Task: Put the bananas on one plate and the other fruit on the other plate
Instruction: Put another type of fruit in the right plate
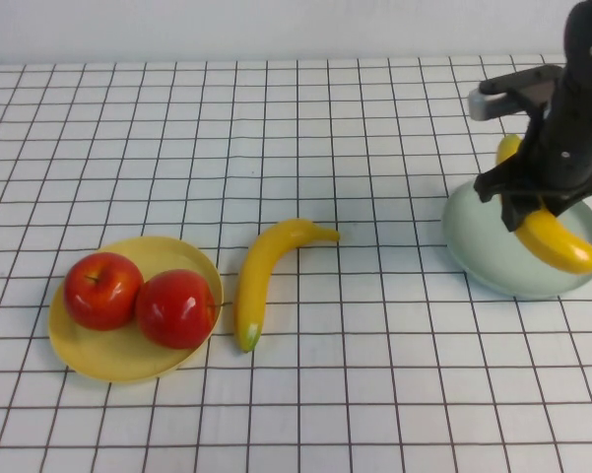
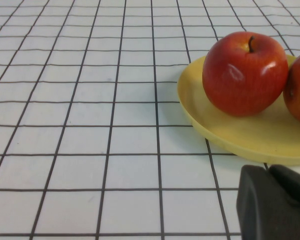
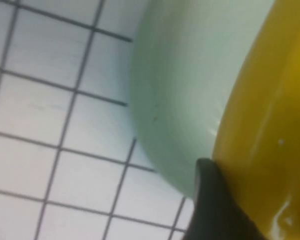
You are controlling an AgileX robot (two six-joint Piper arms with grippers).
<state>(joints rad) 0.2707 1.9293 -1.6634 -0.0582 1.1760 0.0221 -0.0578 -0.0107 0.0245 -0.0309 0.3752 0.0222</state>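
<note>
My right gripper is at the right, over the pale green-blue plate, shut on a yellow banana that is held in the air above the plate. In the right wrist view one dark finger presses against that banana above the plate. The second banana, with a greenish tip, lies on the table at the centre. Two red apples sit on the yellow plate at the left. My left gripper is shut and empty, low beside the yellow plate and an apple.
The table is a white cloth with a black grid. The left arm does not show in the high view. The right arm's dark body rises above the green-blue plate at the far right.
</note>
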